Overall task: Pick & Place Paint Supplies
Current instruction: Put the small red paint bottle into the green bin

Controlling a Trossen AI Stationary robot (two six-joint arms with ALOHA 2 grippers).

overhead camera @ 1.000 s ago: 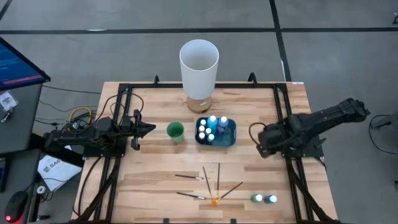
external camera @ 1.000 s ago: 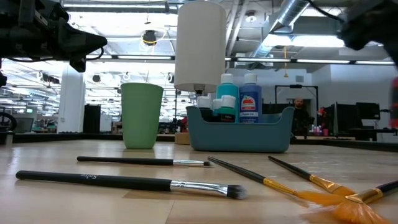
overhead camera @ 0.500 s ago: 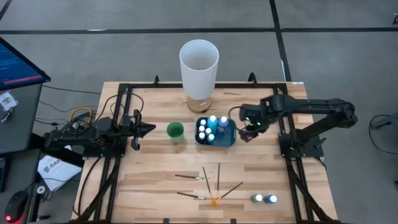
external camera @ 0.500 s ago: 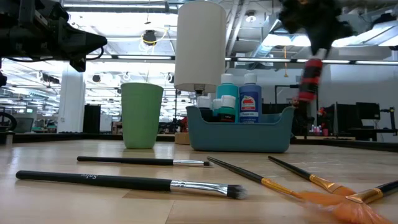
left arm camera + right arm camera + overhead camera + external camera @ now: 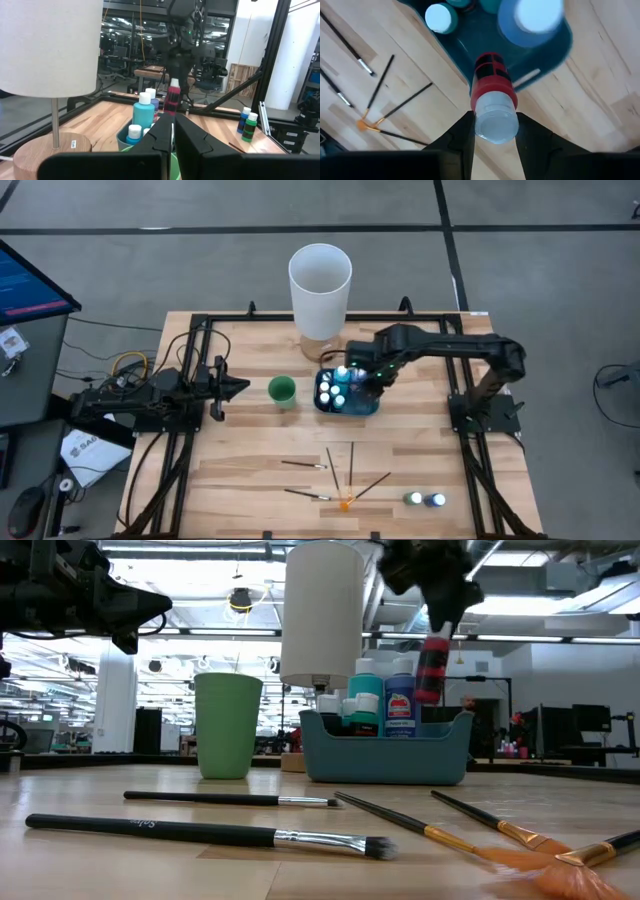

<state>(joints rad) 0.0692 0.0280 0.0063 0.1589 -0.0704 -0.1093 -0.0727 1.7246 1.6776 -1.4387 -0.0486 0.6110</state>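
Wooden planks make up the tabotop that is carrying everything, with an open workshop showing beyond it.

The red bottle [image 5: 492,92] is hanging cap-up above the right part of the blue tray [image 5: 371,402], pinched at its pale cap by the right gripper [image 5: 493,131]. Its fingers [image 5: 460,136] are pressing on either side of the cap, so the red body is dangling free below them, over the tray's open corner and just beside the blue bottle [image 5: 402,700] and the teal bottle [image 5: 365,692] standing inside.

Several risks are building. The hold is only on the smooth cap, so the bottle may be slipping or swinging as the arm is lowering. If it is coming down off the free spot, its base could be striking a neighbour's cap and tipping it, or catching the tray's wall and toppling out onto the tabletop.

Further out, the green cup [image 5: 282,389] and the tall white cylinder [image 5: 320,285] are standing left of and behind the tray, brushes [image 5: 340,475] are lying on the near planks, and two more bottles [image 5: 426,500] are waiting at the near right. The left gripper [image 5: 228,387] is resting left of the cup, fingers pressed together and empty.
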